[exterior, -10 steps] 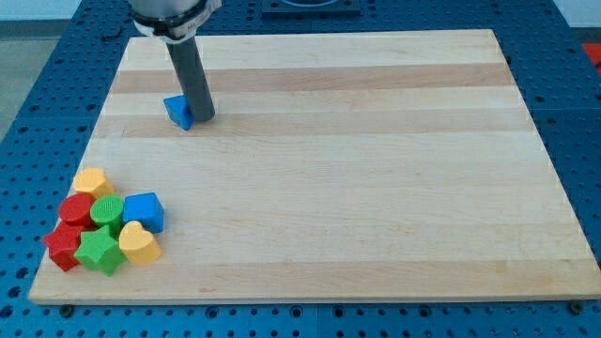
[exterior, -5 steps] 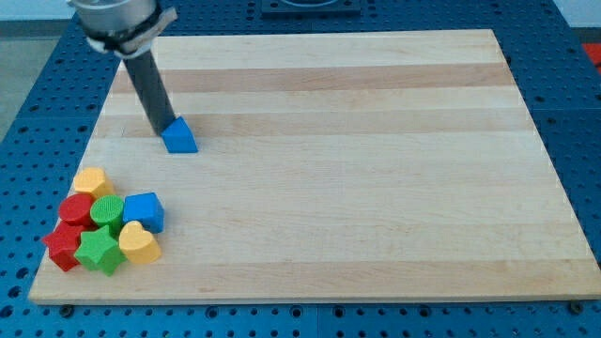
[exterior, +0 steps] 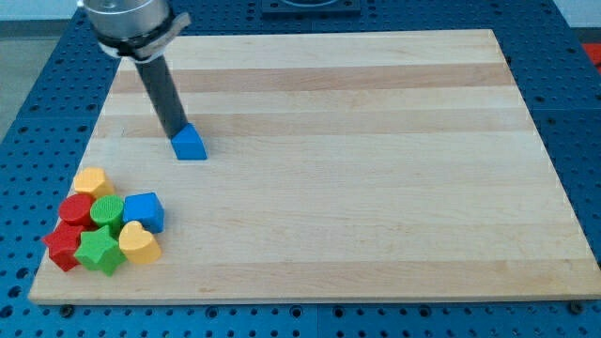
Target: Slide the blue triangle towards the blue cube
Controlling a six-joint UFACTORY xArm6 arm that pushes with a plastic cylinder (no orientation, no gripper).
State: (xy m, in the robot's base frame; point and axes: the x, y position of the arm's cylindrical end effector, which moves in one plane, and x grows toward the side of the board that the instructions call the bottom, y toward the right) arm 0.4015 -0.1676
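- Rod (exterior: 161,89) slants down from the view's top left, and my tip (exterior: 177,134) rests on the wooden board (exterior: 376,188), touching the upper left edge of the blue triangle (exterior: 190,144).
- There are no jaws on this tool to be apart or together; it is a plain bar that clamps nothing and only presses against the triangle's side.
- The blue triangle lies just to the lower right of my tip, in the board's upper left part.
- The blue cube (exterior: 144,211) sits well below my tip, a little to its left, near the board's lower left corner.
- The cube is packed in a cluster with a yellow block (exterior: 91,180), a red block (exterior: 76,208), a green round block (exterior: 107,212), a yellow heart (exterior: 138,242), a green star (exterior: 98,252) and a red star (exterior: 63,246), all farther down and left from my tip.
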